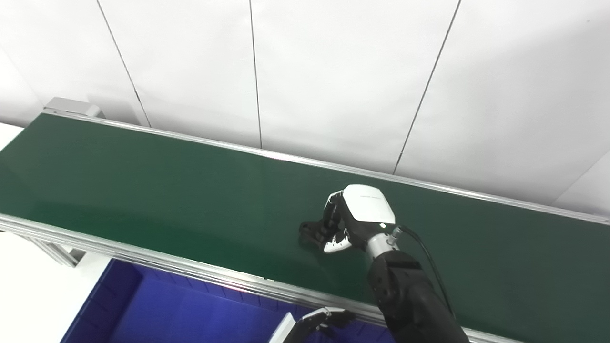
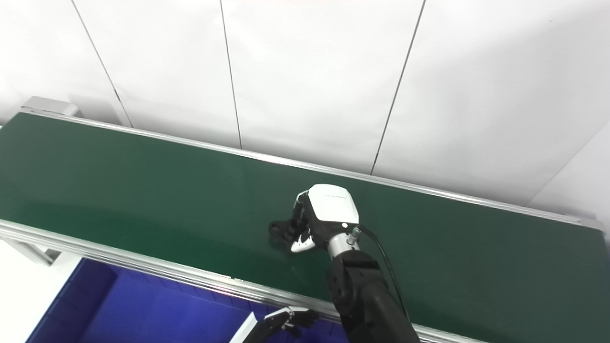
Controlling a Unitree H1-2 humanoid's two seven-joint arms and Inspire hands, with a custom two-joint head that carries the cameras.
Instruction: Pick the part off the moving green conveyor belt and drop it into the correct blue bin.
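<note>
A small black part (image 1: 309,230) lies on the green conveyor belt (image 1: 143,190), sticking out to the left of my right hand (image 1: 357,216). The right hand rests on the belt with its fingers curled down around the part; it also shows in the right eye view (image 2: 324,214) with the part (image 2: 279,229). How much of the part sits inside the hand is hidden. My left hand (image 1: 324,318) is low at the bottom edge, below the belt's near rail and over the blue bin (image 1: 167,309), fingers stretched out and holding nothing.
The belt's aluminium near rail (image 1: 143,252) runs between the belt and the blue bin. A white panelled wall (image 1: 333,71) stands right behind the belt. A cable (image 1: 429,257) loops off the right wrist.
</note>
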